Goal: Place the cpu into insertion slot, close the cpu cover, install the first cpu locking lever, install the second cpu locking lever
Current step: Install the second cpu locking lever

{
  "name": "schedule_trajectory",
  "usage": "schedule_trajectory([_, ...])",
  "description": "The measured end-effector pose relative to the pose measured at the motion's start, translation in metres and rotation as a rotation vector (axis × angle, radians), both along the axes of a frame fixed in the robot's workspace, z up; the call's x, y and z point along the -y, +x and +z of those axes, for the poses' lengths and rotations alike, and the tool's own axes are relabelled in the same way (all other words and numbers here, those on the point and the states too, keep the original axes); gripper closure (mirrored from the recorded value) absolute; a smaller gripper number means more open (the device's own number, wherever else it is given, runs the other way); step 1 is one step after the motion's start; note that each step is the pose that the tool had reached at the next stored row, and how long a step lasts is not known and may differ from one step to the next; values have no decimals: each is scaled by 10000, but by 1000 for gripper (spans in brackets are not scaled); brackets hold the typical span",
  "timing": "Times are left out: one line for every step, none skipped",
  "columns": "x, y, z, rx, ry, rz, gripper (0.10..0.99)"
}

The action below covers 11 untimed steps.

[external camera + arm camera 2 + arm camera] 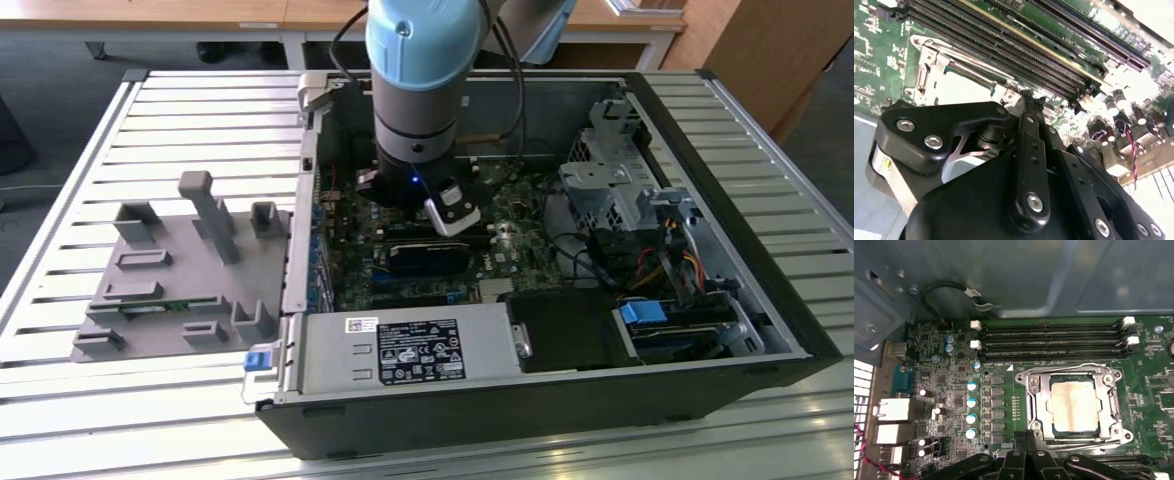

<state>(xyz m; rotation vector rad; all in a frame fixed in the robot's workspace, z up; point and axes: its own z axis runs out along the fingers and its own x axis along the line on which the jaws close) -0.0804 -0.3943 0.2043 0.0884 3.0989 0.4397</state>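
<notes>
CPU (1075, 407) sits seated in the insertion slot (1054, 426) on the green motherboard (1004, 365), right of centre in the first wrist view; its dull silver top carries a pale smear. CPU cover (1041, 405), a silver frame with a square window, lies flat around the chip. A thin wire locking lever (1081, 366) runs along the frame edge nearest the memory slots (1051, 342).

Exterior view, left to right:
- grey plastic fixture (174, 270) with upright posts, on the slatted metal table (80, 130), left of the frame
- open black computer case (561, 400) at centre, silver power supply (400, 350) along its near edge
- robot arm (420, 90), blue and grey, reaching down from the top of the frame into the case over the motherboard
- drive cage (614, 190) and coloured cables (667, 265) on the exterior view's right

Gripper (1026, 437): black linkages rise from the bottom edge of the first wrist view, and the fingertips stand pressed together, closed on nothing visible, just at the socket frame's near edge. Whether they touch the frame cannot be told. In the second wrist view the gripper (1026, 97) fills the lower frame, its tip ending beside the bright socket frame and the long memory slots.

Row of blue-topped capacitors (971, 410) stands left of the socket in the first wrist view.
</notes>
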Motion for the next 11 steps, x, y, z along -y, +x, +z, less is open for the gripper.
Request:
schedule_trajectory([0,0,27,0,-1,0,980])
schedule_trajectory([0,0,54,0,0,0,980])
schedule_trajectory([0,0,82,0,-1,0,980])
schedule_trajectory([0,0,109,0,0,0,980])
schedule_trajectory([0,0,137,0,1,0,980])
schedule_trajectory([0,0,164,1,1,-1,980])
schedule_trajectory([0,0,188,0,-1,0,980])
schedule_trajectory([0,0,207,0,-1,0,980])
schedule_trajectory([0,0,219,0,-1,0,980])
schedule_trajectory([0,0,223,1,0,0,980])
schedule_trajectory([-1,0,222,1,2,0,980])
